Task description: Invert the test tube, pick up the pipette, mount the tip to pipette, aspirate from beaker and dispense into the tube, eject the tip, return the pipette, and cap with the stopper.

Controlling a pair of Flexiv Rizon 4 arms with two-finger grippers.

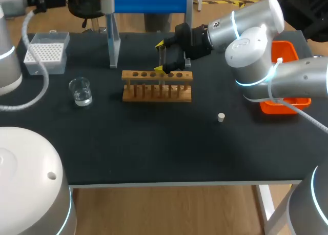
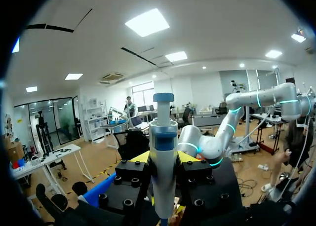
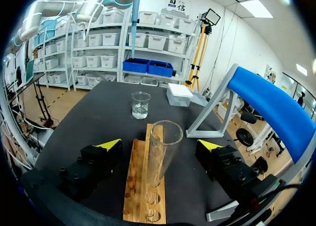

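My right end effector (image 3: 159,144) stands wide open astride the test tube (image 3: 162,159), with neither finger touching the glass. The tube sits mouth-up in a middle hole of the rack (image 3: 139,186), ready, I judge, to take liquid. My left end effector (image 2: 164,157) is clamped on the pipette (image 2: 163,130), held high beyond the rack, probably to keep the arms apart. Past the same end of the rack sit the beaker (image 1: 81,91) and tip box (image 1: 46,53). The stopper (image 1: 221,117) lies on the desk (image 1: 154,153) off the rack's other end, saved for last.
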